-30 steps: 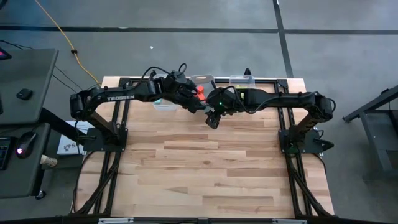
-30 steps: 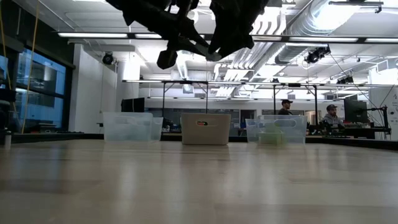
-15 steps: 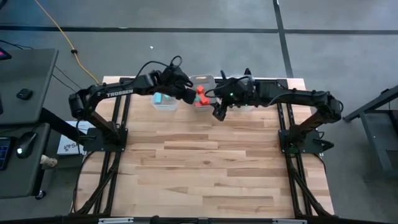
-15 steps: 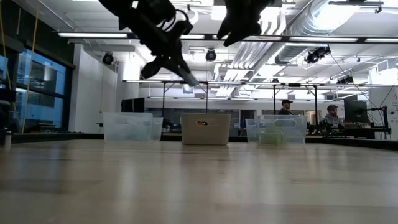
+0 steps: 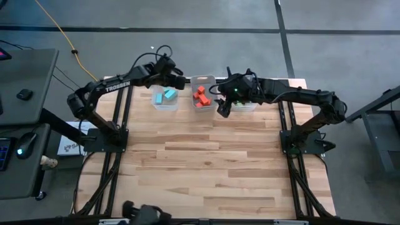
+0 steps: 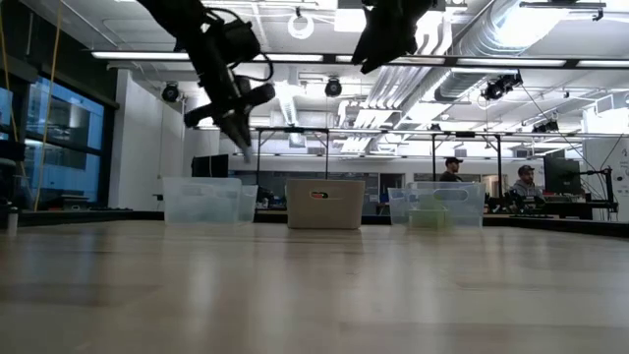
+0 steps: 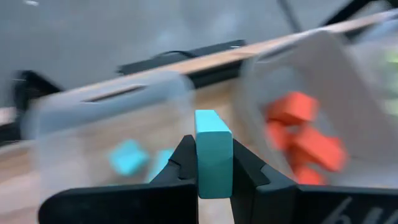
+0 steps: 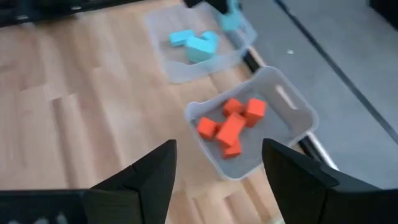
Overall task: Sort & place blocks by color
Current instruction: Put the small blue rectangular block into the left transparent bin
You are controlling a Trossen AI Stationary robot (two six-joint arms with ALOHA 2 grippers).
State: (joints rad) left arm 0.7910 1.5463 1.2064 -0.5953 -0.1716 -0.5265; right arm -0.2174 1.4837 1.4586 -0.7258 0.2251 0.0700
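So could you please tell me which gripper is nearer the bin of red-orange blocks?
Right. The right gripper hangs beside the bin of red-orange blocks; the left gripper is over the neighbouring blue bin.

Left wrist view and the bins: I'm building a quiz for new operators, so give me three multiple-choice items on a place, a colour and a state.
1. Where do the red-orange blocks lie?
A. On bare wood
B. In the middle bin
C. In the left tool

2. What colour is the block in the left tool?
A. Lime green
B. Red-orange
C. Light blue

3. How does the right tool stand?
A. Open, empty
B. Shut on a block
C. Resting in a bin

Key: B, the high view shows them inside that bin; C, the left wrist view shows a light blue bar between the fingers; A, its fingers stand apart with nothing between.
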